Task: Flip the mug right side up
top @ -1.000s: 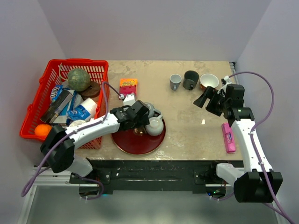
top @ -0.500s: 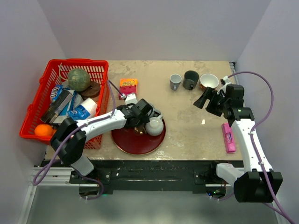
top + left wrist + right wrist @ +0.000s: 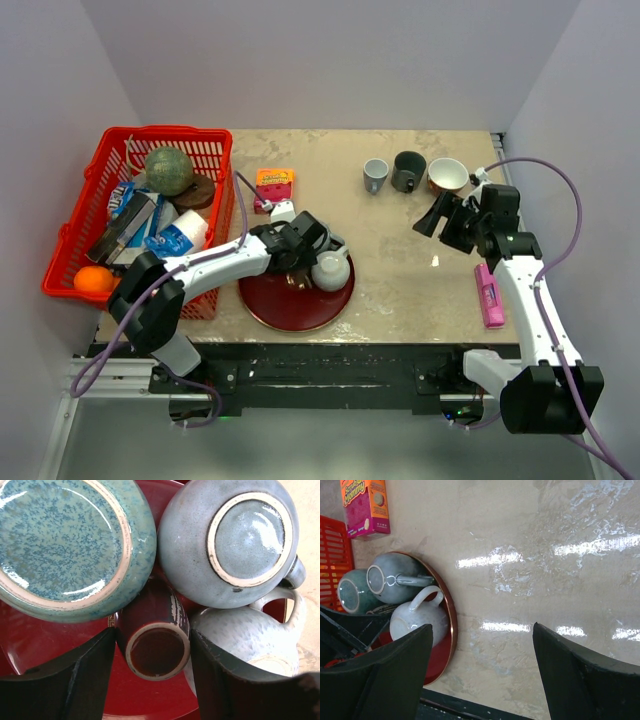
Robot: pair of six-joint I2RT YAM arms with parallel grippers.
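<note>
A small dark red mug [image 3: 157, 652] stands upside down on the red tray [image 3: 30, 645], base up. My left gripper [image 3: 154, 640] has a finger pressed on each side of it; in the top view that gripper [image 3: 298, 272] sits over the tray [image 3: 285, 310] and hides the mug. Packed around it are an upturned teal bowl [image 3: 60, 540], an upturned blue-grey mug [image 3: 225, 540] and a white speckled mug [image 3: 240, 635] [image 3: 331, 270]. My right gripper [image 3: 440, 215] [image 3: 482, 630] is open and empty, held above bare table right of the tray.
Three upright cups stand at the back right: a small grey one [image 3: 375, 175], a dark one [image 3: 408, 171] and a brown-and-white one [image 3: 447, 174]. A pink item [image 3: 489, 295] lies at the right edge. A red basket [image 3: 215, 150] of items and a sponge box [image 3: 274, 187] are left of centre.
My left arm shifted a little, its gripper still over the tray. The right gripper barely moved. The cups have not moved.
</note>
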